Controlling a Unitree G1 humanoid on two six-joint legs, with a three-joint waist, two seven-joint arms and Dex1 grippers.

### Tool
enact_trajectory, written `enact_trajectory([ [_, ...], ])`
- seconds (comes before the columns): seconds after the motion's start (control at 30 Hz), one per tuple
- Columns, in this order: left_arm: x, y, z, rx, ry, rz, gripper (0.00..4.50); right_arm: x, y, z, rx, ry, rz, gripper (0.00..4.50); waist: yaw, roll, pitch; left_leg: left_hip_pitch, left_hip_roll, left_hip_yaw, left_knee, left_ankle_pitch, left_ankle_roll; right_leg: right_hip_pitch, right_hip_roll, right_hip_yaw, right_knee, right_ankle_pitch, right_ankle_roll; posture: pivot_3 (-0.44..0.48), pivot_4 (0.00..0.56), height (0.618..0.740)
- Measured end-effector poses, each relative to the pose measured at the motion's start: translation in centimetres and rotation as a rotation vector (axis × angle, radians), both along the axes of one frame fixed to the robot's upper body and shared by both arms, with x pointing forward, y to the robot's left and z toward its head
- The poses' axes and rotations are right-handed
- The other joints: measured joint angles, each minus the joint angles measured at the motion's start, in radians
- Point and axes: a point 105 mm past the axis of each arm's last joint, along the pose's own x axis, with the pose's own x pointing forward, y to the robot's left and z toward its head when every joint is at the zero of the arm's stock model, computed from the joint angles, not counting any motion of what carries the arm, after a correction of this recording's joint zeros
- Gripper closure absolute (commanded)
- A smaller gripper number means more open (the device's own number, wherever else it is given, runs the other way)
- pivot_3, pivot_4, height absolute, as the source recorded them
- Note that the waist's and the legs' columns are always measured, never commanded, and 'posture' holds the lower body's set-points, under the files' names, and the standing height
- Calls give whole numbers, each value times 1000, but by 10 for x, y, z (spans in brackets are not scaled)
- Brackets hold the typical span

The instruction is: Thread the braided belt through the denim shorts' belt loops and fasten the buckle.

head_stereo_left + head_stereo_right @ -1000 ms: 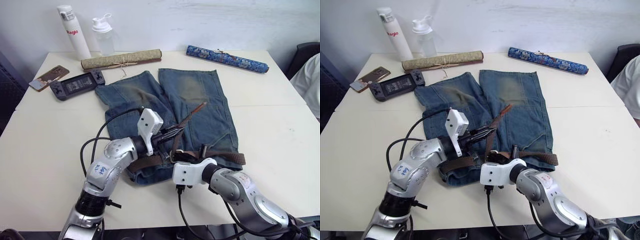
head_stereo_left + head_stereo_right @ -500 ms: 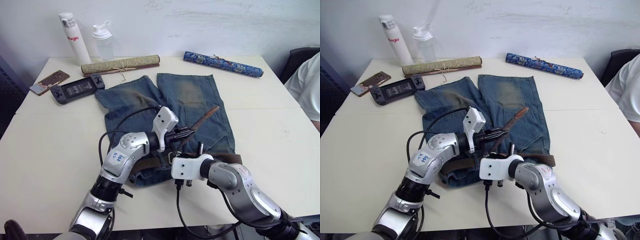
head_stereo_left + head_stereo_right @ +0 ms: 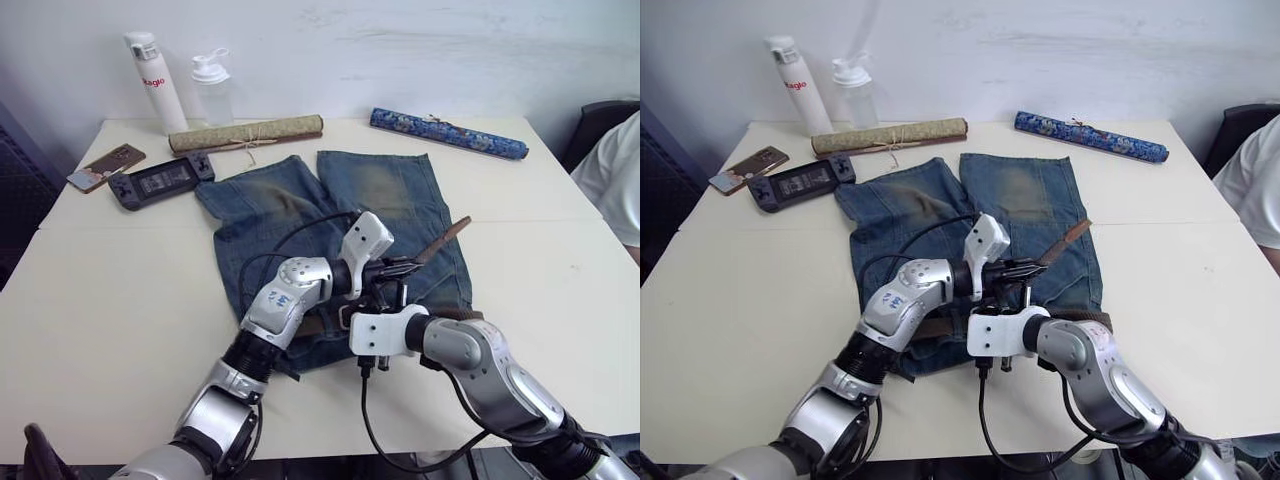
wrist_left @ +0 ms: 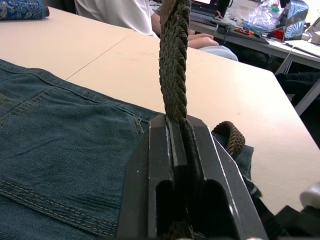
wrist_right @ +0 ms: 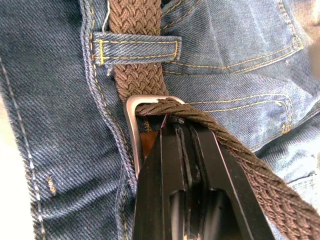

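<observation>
Belt fastening step, I think. My left fingers (image 4: 175, 150) pinch braided belt (image 4: 173, 65) tail, held up over denim shorts (image 3: 400, 205). My right fingers (image 5: 182, 160) pressed together at buckle (image 5: 134, 131), beside belt loop (image 5: 136, 48). Next: pull tail through, seat pin.

Both arms bend inward, wrists nearly meeting. The left gripper (image 4: 176, 131) is clamped tight on the braided belt (image 4: 174, 65). The right gripper (image 5: 178, 131) is pressed closed at the buckle (image 5: 134, 131)
</observation>
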Motion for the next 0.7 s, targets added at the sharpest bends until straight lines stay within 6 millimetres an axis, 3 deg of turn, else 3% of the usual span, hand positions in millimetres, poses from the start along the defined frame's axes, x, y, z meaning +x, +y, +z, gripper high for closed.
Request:
enact_trajectory([
  [0.5,3,-33,0,-2,56,-3,4500,-2,-9,-3,5,2,-19,4469,23,4,-4,3,0,-1,0,-5,-1,5,-2,0,-6,1,2,0,150,717],
  [0.7,2,-35,0,3,52,-11,4500,-2,-8,-4,4,-2,-14,4469,23,6,-5,3,0,-1,-1,-5,-1,5,-1,0,-7,1,2,0,150,717],
])
